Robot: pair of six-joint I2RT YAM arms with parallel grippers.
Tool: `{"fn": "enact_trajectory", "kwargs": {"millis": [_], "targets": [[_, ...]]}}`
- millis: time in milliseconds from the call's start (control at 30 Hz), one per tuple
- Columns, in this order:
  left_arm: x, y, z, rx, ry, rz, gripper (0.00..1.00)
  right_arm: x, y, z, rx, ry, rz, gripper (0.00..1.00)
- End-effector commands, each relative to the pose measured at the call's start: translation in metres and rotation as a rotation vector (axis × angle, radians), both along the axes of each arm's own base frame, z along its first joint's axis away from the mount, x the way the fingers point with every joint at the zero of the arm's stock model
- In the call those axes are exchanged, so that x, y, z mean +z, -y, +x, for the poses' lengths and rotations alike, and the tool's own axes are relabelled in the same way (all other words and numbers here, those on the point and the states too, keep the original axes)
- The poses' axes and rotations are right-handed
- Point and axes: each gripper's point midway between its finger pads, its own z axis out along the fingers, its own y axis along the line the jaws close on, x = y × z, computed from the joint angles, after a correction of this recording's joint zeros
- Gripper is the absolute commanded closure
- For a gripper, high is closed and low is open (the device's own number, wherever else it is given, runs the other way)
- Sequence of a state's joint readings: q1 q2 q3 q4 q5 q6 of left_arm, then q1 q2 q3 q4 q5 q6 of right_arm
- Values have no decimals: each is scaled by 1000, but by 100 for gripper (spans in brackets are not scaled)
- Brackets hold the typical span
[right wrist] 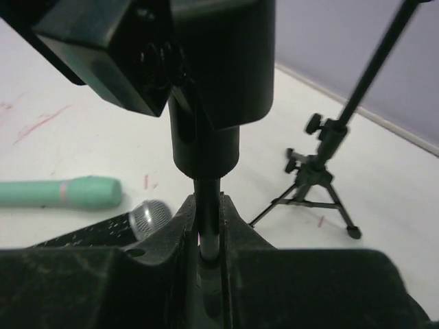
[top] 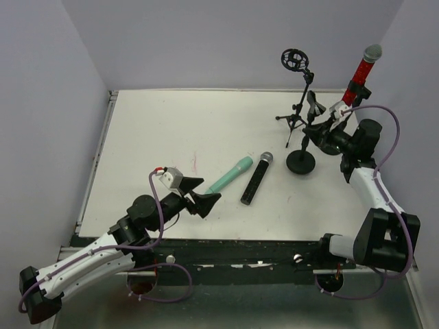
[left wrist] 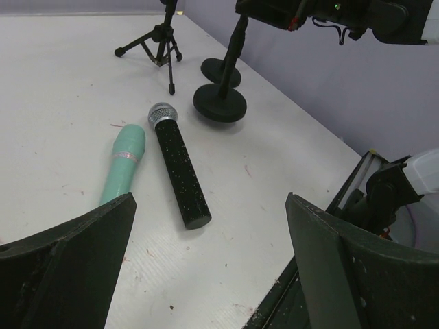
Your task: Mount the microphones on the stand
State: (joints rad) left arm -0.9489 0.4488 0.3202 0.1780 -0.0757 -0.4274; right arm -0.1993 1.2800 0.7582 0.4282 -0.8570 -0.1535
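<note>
Microphones lying mid-table: the mint-green microphone [top: 230, 175] nearest the left gripper [top: 210, 190], which is gaping wide and empty, the black microphone [top: 256, 178] just beside. The red microphone [top: 360, 72] is sitting clipped at back right. The right gripper [right wrist: 207, 236] is pinching the stand [top: 300, 162] pole. Closing across mint's body is probably safest, approaching over the open table on its left and avoiding black.

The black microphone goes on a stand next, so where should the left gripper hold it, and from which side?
Probably grip the black microphone mid-barrel from above, with the left gripper straddling its width. It lies flat, and the mint-green microphone beside it leaves more room toward the tail.
</note>
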Motion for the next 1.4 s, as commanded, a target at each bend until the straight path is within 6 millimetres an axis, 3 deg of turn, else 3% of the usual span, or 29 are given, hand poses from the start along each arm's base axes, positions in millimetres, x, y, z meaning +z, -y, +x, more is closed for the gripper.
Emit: {"fn": "enact_trajectory", "kwargs": {"millis": [0, 167, 300, 600, 933, 1233, 1367], "targets": [[3, -2, -4, -15, 11, -6, 2, -5, -31, -50, 271, -74, -68, 98], [1, -2, -3, -13, 10, -3, 2, -9, -54, -95, 487, -64, -58, 98], [3, -1, -3, -16, 13, 3, 1, -9, -65, -109, 566, -48, -26, 97], [4, 9, 0, -33, 1, 13, 2, -13, -83, -116, 663, -15, -24, 96], [-7, 18, 4, -47, -30, 55, 2, -55, -80, -122, 626, -92, -52, 89], [-15, 21, 4, -58, -40, 78, 2, -62, -64, -119, 547, -172, -57, 65], [-23, 24, 5, -66, -54, 100, 2, -65, -55, -116, 501, -215, -55, 62]]}}
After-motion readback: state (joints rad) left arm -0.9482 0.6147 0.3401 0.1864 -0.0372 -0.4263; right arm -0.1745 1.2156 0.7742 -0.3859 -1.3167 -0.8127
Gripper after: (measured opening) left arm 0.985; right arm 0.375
